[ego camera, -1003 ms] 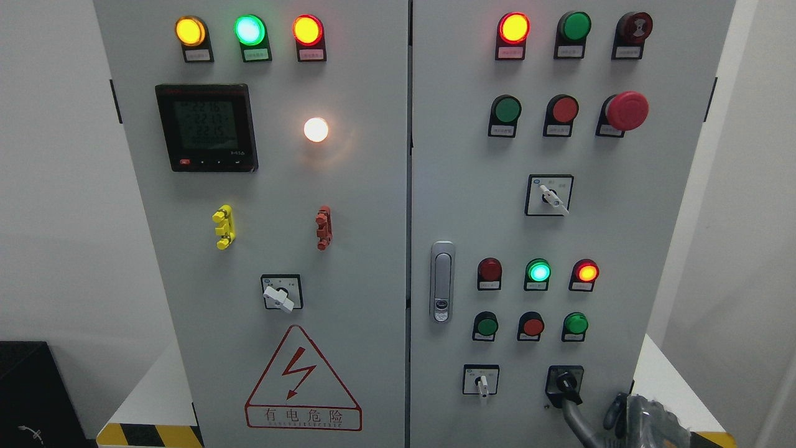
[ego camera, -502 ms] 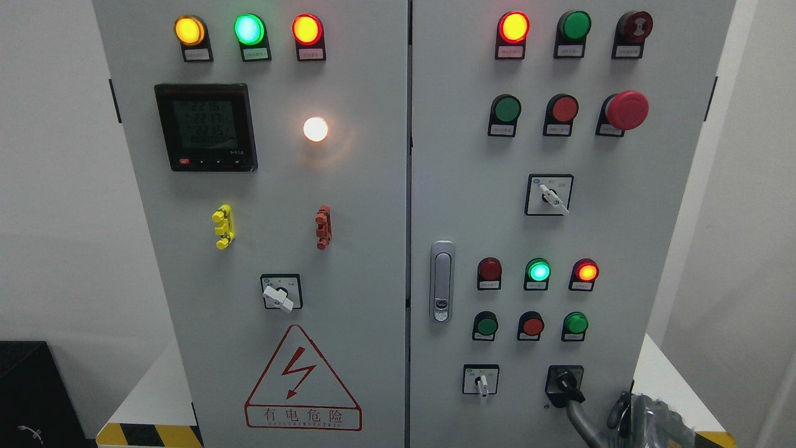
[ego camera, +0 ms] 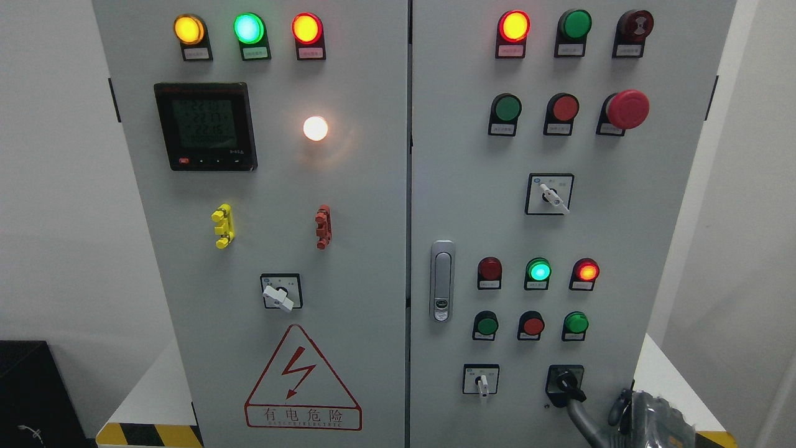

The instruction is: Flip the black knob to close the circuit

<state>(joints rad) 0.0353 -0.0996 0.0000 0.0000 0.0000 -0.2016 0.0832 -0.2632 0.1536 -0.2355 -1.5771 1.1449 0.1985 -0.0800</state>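
The right hand [ego camera: 647, 417], one finger pressing the black knob [ego camera: 567, 382] near the cabinet's lower right corner, is nudging its lever slightly counterclockwise, so the flip is progressing.

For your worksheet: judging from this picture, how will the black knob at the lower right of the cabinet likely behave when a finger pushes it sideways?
The black knob is mounted on the panel, so it will likely pivot, not slide. Its short lever looks rigid, probably not bending. The right robot hand's finger meets its smooth tip, so slipping seems possible.
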